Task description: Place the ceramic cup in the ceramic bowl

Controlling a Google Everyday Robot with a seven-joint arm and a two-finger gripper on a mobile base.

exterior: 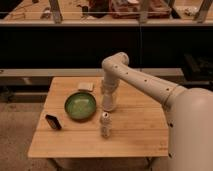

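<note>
Green bowl (80, 106) on wooden counter (135, 130), left of centre; darker rim, paler inside, nothing visible in it. White end of arm above counter just right of bowl, outside it. Tool (108, 93) pointing down; grip state, whether holding cup or not, cannot tell. Can (105, 124) upright, front of cup. Dark flat object (53, 121) front-left. Pale flat item (86, 86) behind bowl.
</note>
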